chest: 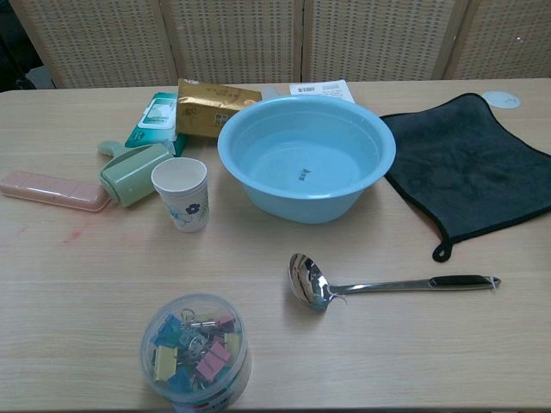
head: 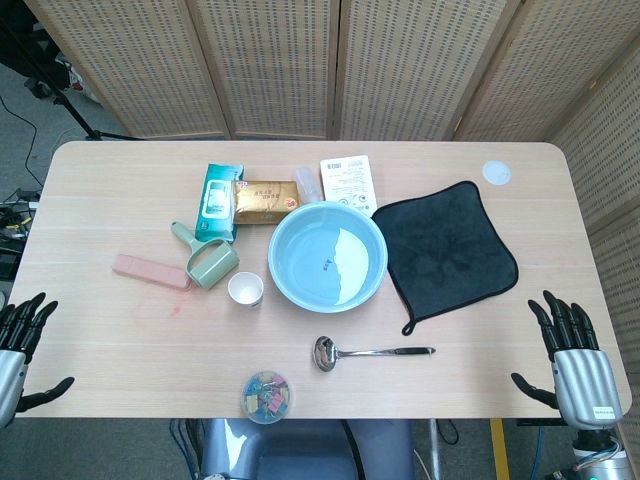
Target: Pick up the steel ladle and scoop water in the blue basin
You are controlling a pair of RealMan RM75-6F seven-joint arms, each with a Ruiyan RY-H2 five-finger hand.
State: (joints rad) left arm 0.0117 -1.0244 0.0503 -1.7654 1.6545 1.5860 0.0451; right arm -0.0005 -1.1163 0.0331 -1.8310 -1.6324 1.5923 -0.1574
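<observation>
The steel ladle [head: 368, 352] lies flat on the table in front of the blue basin [head: 327, 255], bowl to the left and dark-tipped handle pointing right. In the chest view the ladle [chest: 379, 285] sits just below the basin [chest: 306, 155], which holds water. My left hand [head: 20, 350] hovers at the table's front left corner, fingers spread, holding nothing. My right hand [head: 572, 355] is at the front right edge, fingers spread and empty, well to the right of the ladle's handle. Neither hand shows in the chest view.
A black cloth [head: 445, 250] lies right of the basin. A paper cup [head: 245, 290], green lint roller [head: 205, 260], pink case [head: 150, 270], wipes pack [head: 220, 198] and gold packet [head: 265, 200] crowd the left. A tub of binder clips [head: 267, 395] sits at the front.
</observation>
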